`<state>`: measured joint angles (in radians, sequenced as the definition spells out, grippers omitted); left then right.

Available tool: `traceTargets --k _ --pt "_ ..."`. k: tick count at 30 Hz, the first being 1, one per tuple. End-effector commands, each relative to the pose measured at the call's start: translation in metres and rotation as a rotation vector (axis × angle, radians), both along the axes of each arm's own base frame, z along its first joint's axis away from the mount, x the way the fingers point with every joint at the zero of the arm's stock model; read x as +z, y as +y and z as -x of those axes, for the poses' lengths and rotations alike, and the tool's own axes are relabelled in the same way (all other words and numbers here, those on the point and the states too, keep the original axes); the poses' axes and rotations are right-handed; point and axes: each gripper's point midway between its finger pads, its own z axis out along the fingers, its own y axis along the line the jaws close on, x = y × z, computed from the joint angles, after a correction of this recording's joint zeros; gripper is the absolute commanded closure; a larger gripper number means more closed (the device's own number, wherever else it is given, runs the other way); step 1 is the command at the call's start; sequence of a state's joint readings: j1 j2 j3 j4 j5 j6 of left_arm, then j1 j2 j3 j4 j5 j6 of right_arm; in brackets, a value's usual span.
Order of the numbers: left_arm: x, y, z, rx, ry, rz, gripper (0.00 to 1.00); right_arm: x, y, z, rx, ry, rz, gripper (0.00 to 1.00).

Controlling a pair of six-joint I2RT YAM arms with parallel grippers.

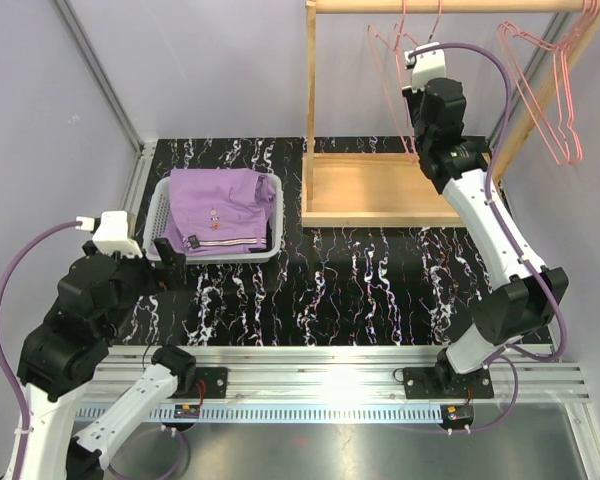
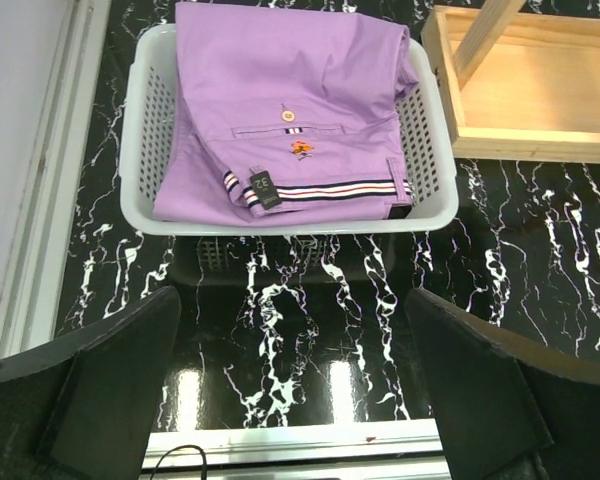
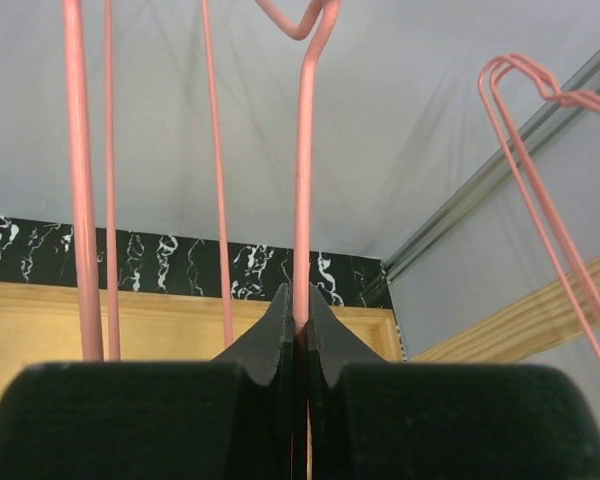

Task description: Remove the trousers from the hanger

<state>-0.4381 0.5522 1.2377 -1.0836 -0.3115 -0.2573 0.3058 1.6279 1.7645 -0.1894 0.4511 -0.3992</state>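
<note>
Clearly, the right gripper (image 3: 298, 305), clamped on the bare pink wire hanger (image 3: 302, 180) at one o'clock, may tug it off the wooden rail (image 1: 450, 6). The left gripper (image 2: 292, 330) gapes empty.

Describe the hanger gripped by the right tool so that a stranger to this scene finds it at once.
Find the wooden rack at the table's far right. Several bare pink wire hangers hang from its top rail. Take the one whose wire the right tool pinches; the rightmost hanger hangs free beside the slanted brace.
</note>
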Motion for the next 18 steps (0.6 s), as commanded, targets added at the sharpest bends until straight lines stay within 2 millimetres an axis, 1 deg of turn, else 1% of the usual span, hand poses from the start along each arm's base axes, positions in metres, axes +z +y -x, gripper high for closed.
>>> traceTargets --k 1,2,3,4,5,6,7,8,9,10,11,12,13,14,15,16,17,18 --pt "0.017 0.010 -0.007 0.079 -0.043 0.012 0.01 0.027 0.004 0.024 0.030 -0.102 -0.109 1.00" --pt "0.018 0.014 -0.011 0.114 -0.051 0.010 0.01 0.027 0.005 0.027 0.036 -0.107 -0.130 1.00" --pt "0.019 0.015 -0.013 0.124 -0.054 0.009 0.01 0.032 0.003 0.033 0.040 -0.124 -0.144 0.99" --pt "0.018 0.014 -0.017 0.127 -0.051 0.006 0.01 0.027 0.004 0.035 0.044 -0.113 -0.146 0.94" --pt "0.019 0.011 -0.022 0.129 -0.049 0.008 0.01 0.027 0.005 0.040 0.056 -0.108 -0.164 0.85" --pt "0.020 0.011 -0.023 0.132 -0.055 0.011 0.01 0.032 0.006 0.044 0.063 -0.121 -0.179 0.85" --pt "0.022 0.013 -0.027 0.149 -0.064 0.008 0.01 0.026 0.005 0.048 0.062 -0.102 -0.204 0.68" --pt "0.021 0.014 -0.028 0.163 -0.064 0.003 0.01 0.035 0.003 0.060 0.072 -0.122 -0.227 0.57" --pt "0.022 0.017 -0.029 0.178 -0.070 0.002 0.01 0.028 0.004 0.066 0.080 -0.102 -0.235 0.49" --pt "0.022 0.019 -0.030 0.192 -0.073 -0.003 0.01 0.028 0.003 0.073 0.086 -0.102 -0.253 0.43" --pt "0.023 0.023 -0.032 0.217 -0.083 -0.014 0.01 0.038 -0.001 0.088 0.090 -0.123 -0.268 0.31" --pt "0.022 0.026 -0.034 0.230 -0.083 -0.026 0.01 0.032 -0.003 0.095 0.086 -0.096 -0.268 0.26" --pt "0.020 0.028 -0.035 0.240 -0.085 -0.038 0.01 0.032 -0.005 0.103 0.085 -0.090 -0.282 0.24" --pt "0.021 0.032 -0.037 0.262 -0.097 -0.058 0.01 0.041 -0.010 0.119 0.088 -0.109 -0.289 0.21" --pt "0.020 0.035 -0.039 0.278 -0.103 -0.071 0.01 0.037 -0.013 0.127 0.080 -0.097 -0.292 0.20" --pt "0.014 0.039 -0.044 0.310 -0.110 -0.090 0.01 0.031 -0.016 0.137 0.073 -0.067 -0.304 0.16" --pt "0.013 0.043 -0.044 0.325 -0.119 -0.109 0.01 0.038 -0.023 0.154 0.064 -0.084 -0.322 0.11" --pt "0.010 0.046 -0.045 0.345 -0.120 -0.120 0.01 0.027 -0.026 0.166 0.054 -0.033 -0.324 0.08"
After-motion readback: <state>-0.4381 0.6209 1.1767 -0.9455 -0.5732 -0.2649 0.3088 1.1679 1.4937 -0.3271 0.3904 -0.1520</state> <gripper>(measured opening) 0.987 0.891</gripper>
